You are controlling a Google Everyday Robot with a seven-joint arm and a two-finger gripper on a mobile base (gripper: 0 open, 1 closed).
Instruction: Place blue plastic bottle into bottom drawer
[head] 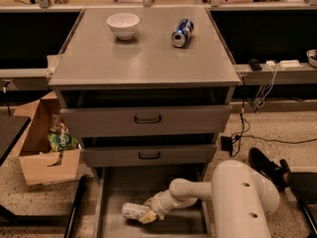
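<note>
1. One gripper (148, 216), mine, sits low inside the open bottom drawer (163, 185), clamped on one end of the blue plastic bottle (132, 211).
2. The bottle lies on its side, at or just above the drawer's grey floor.
3. Lower until the bottle rests flat, release gently so it does not roll, then withdraw clear of the drawer above.
4. Bottom drawer: bottle only. Cardboard box (39, 157) beside the cabinet: a green packet (62, 142).

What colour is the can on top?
Blue can, camera view; the hand is down in the bottom drawer.
</note>
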